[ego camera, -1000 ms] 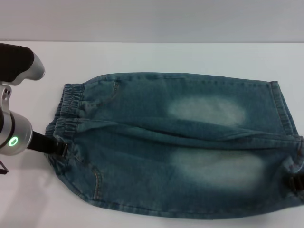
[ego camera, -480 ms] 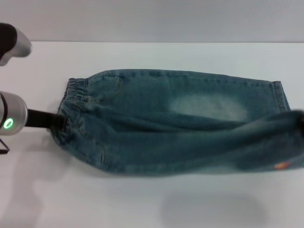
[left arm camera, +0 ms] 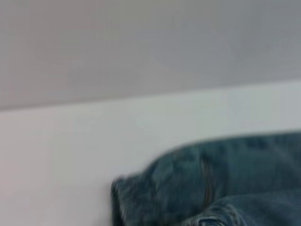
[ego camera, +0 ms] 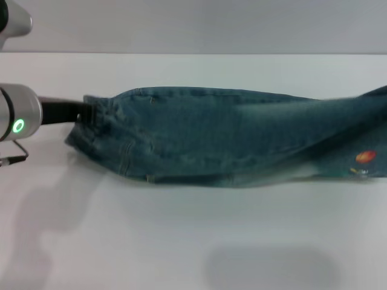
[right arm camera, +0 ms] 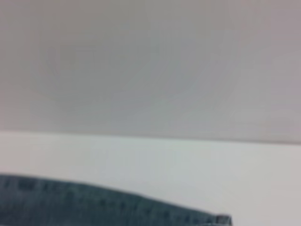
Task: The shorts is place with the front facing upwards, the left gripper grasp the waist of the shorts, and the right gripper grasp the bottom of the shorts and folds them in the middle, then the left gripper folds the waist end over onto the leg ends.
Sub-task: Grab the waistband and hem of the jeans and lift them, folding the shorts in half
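The blue denim shorts (ego camera: 230, 139) lie across the white table, with the near half lifted and doubled toward the far side. The waist points left and the leg ends point right. My left gripper (ego camera: 84, 112) is shut on the waist at the left end, holding it well above the table. The right leg end (ego camera: 372, 99) is raised at the picture's right edge, and my right gripper is out of view there. An orange label (ego camera: 364, 157) shows on the turned-up underside. The left wrist view shows the waist fabric (left arm camera: 225, 174). The right wrist view shows a hem edge (right arm camera: 70, 202).
The white table (ego camera: 181, 241) spreads out in front of the shorts, with a soft shadow on it. A grey wall (ego camera: 193, 24) rises behind the table's far edge. The left arm's silver wrist with its green light (ego camera: 18, 125) hangs at the left edge.
Both ends of the near half have been raised and carried toward the far side, so the flat shorts now look like a narrow folded band. The left gripper moved up and away from me.
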Controlling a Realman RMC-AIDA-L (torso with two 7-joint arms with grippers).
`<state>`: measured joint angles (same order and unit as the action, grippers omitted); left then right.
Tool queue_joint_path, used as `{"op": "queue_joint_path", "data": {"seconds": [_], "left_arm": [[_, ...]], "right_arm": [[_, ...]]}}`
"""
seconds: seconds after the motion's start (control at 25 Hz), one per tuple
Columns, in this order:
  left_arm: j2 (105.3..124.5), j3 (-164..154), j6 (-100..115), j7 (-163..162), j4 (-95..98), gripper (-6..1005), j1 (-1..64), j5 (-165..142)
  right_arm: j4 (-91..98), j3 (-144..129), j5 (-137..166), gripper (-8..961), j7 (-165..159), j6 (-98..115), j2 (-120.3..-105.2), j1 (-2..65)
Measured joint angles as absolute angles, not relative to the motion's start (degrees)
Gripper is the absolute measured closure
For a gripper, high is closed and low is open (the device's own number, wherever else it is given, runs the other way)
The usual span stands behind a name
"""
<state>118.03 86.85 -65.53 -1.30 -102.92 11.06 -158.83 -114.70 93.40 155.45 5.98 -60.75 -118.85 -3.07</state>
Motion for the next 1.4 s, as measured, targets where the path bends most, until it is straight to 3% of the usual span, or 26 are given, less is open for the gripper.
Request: {"op": "queue_joint_path", "data": {"seconds": [0.88,1.4], "left_arm": [[118.02,84.42,-41.98,-0.73,-94.13,890,12.50,-154.72],[117.99,77.63,-22.02,0.52,-78.07,885,19.28,-155.16]], "right_arm": [[-107.18,95.67,155.41,892,5.98,-45.73,-118.92,-4.42],[-93.93,97.04,156.20,873,8.16,-36.30,-118.83,0.59]]}}
